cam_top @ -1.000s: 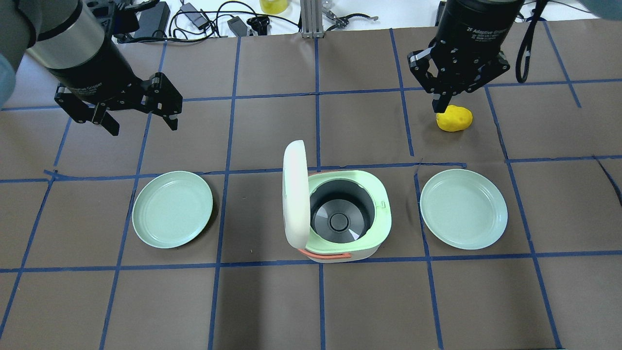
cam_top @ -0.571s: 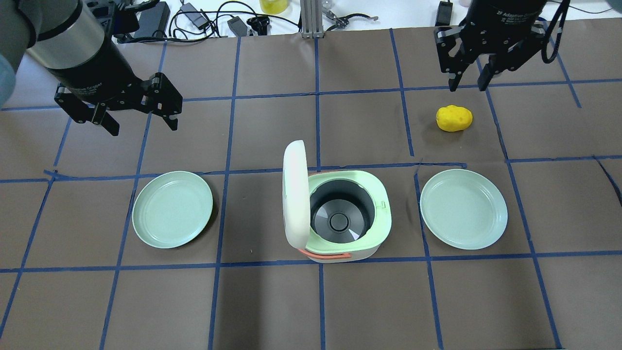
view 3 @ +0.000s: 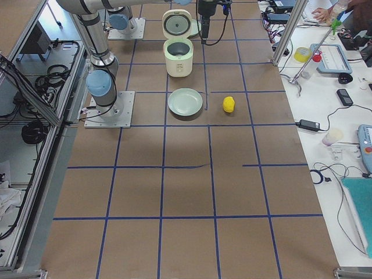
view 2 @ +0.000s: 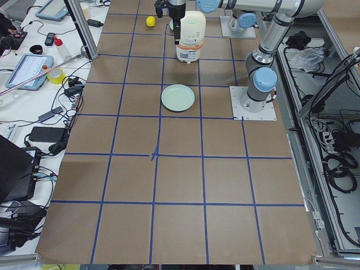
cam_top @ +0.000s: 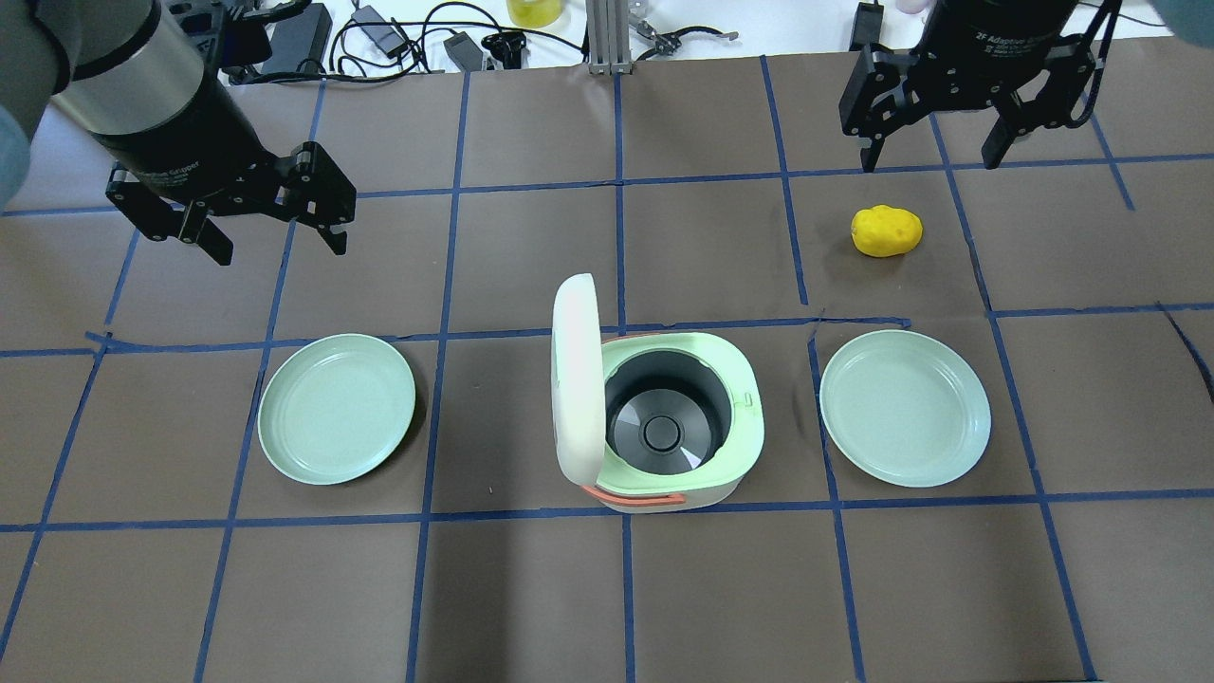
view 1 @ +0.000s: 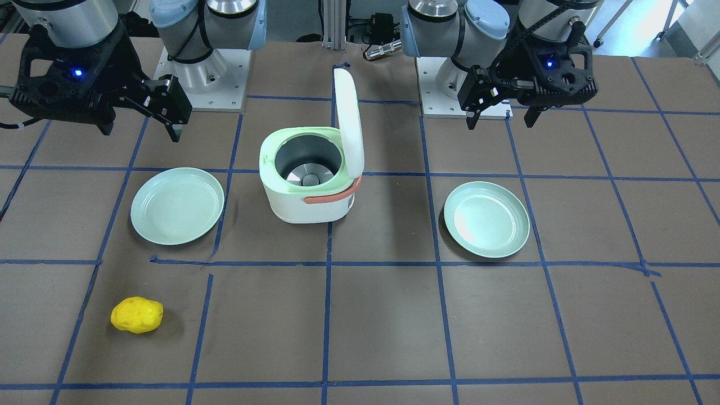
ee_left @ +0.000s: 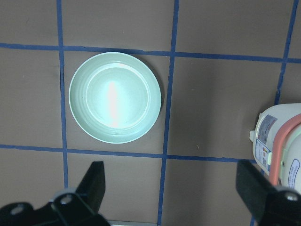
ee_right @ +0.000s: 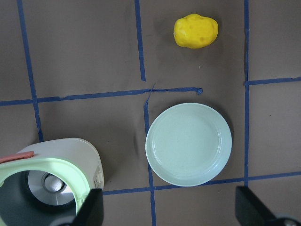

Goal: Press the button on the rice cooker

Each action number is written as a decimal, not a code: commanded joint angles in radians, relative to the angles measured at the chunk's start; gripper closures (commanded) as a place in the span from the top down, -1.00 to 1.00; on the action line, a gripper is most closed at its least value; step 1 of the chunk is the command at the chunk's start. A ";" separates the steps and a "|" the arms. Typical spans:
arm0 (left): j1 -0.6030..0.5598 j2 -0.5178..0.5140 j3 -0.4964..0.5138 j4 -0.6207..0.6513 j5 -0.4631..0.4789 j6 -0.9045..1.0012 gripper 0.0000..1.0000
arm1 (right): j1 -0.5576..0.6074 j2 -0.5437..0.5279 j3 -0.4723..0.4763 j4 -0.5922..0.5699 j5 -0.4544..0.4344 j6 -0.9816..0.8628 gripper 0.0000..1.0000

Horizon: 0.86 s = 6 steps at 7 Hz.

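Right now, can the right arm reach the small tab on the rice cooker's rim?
Likely yes. The right tool hangs open and empty; the tab sits on the rice cooker rim on that arm's side, the raised lid stands on the opposite side, and nothing tall lies between.

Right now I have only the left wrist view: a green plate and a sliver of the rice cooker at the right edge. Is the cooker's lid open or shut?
Observer: Open. The lid stands upright on the side of the rice cooker nearer the left arm, and the inside looks empty.
Reviewer: Where is the other arm?
Observer: The right gripper hangs open, raised high off the table to the cooker's right, and touches nothing.
Reviewer: Anything else on that side?
Observer: A second plate sits beside the cooker. A yellow lumpy object lies on the table beyond it, farther from the robot.
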 commanded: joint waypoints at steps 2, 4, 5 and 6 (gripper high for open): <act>0.000 0.000 0.000 0.000 0.000 0.000 1.00 | -0.005 -0.006 0.039 -0.031 0.003 -0.009 1.00; 0.000 0.000 0.000 0.002 0.000 0.000 1.00 | -0.005 -0.009 0.048 -0.034 0.001 -0.017 1.00; 0.000 0.000 0.000 0.000 0.000 0.000 1.00 | -0.005 -0.009 0.047 -0.033 0.003 -0.016 1.00; 0.000 0.000 0.000 0.000 0.000 0.000 1.00 | -0.005 -0.009 0.048 -0.033 0.003 -0.016 1.00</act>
